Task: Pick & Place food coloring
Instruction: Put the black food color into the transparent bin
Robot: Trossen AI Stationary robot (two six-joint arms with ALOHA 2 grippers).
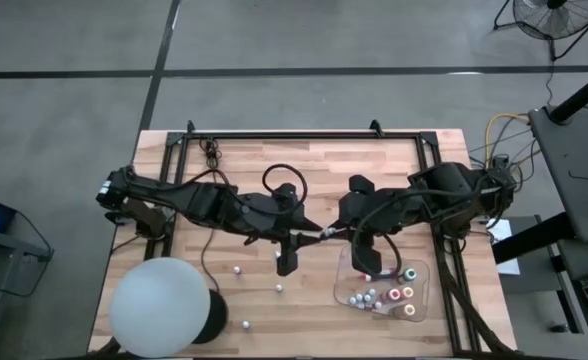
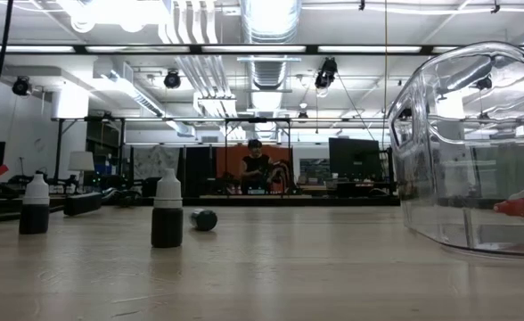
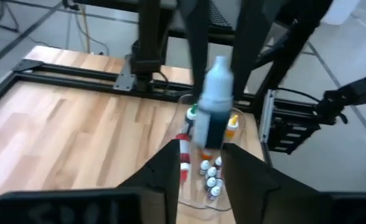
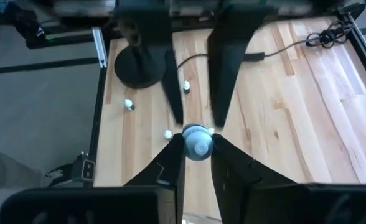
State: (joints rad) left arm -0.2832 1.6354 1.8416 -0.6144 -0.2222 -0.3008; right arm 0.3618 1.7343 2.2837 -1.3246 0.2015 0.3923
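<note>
Bottle point(image 3: 214, 102), white-capped with dark body, is pinched at its cap by right gripper point(image 4: 197, 149); left gripper point(image 3: 198, 163) stands narrowly parted below.

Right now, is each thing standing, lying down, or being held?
Bottle in the air: held by the right gripper, shut on it.
Left gripper: right by that bottle.
Three loose bottles: standing upright on the table.
Another bottle: lying on its side.
Tray: holds several bottles.
</note>
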